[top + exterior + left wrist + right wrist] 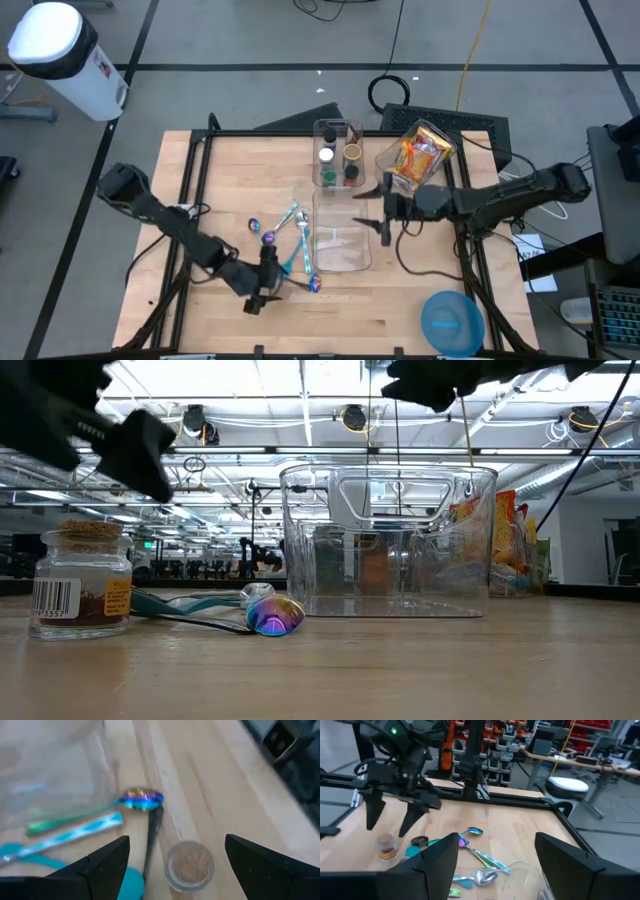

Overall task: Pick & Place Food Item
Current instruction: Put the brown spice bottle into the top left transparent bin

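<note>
Left end effector (172, 865) wide, empty, above spice jar (189, 866) | right end effector (495, 865) part-open, empty | risk: off-centre closing tips jar onto spoon (142, 800)

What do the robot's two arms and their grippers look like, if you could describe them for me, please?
Both arms are dark, nearly black, built of slim tubular links with bulkier rounded joints. The left gripper and the right gripper each end in two flat, tapering dark fingers. A small green light glows on the left arm's wrist, and a thin dark cable loops beside the right arm.
</note>
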Action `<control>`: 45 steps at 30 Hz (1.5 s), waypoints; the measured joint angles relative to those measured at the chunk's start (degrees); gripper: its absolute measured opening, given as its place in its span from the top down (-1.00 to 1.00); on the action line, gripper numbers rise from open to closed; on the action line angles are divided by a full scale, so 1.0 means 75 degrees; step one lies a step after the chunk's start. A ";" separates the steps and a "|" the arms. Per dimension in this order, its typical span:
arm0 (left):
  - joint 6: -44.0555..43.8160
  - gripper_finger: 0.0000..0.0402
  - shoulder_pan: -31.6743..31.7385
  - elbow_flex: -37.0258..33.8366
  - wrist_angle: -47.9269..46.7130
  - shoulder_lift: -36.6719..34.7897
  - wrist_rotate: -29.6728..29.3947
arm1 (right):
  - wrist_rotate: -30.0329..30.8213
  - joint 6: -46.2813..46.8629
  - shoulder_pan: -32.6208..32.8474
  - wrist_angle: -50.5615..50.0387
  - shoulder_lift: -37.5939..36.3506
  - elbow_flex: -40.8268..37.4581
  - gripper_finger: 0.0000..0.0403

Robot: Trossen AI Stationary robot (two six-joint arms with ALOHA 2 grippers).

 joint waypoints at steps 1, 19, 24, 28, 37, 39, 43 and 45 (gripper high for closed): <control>-0.0048 -0.67 0.0000 0.0000 0.0003 0.0152 0.0003 | 0.0210 -0.0078 0.0118 -0.0005 0.0032 0.0000 -0.26; -0.0347 -0.67 0.0015 0.0000 0.0193 0.0998 0.0516 | 0.0649 -0.0287 0.0448 0.0348 0.0492 0.0003 -0.26; -0.0407 -0.67 0.0013 0.0003 0.0117 0.0997 0.0409 | 0.0649 -0.0090 0.0448 0.0332 0.0492 0.0003 -0.26; -0.0497 -0.55 0.0015 0.0003 0.0015 0.0994 0.0321 | 0.0647 -0.0054 0.0448 0.0310 0.0492 0.0003 -0.26; -0.1344 -0.17 -0.0043 0.0003 -0.0594 0.0994 0.0290 | 0.0642 -0.0054 0.0448 0.0310 0.0492 0.0006 -0.26; -0.1348 -0.12 -0.0046 0.0003 -0.0579 0.0990 0.0290 | 0.0641 -0.0054 0.0448 0.0310 0.0492 0.0006 -0.26; -0.1361 -0.07 -0.0043 0.0003 -0.0567 0.0989 0.0290 | 0.0638 -0.0054 0.0448 0.0307 0.0492 0.0006 -0.26; -0.1398 -0.07 -0.0046 0.0003 -0.0568 0.0989 0.0217 | 0.0638 -0.0054 0.0448 0.0305 0.0492 0.0006 -0.26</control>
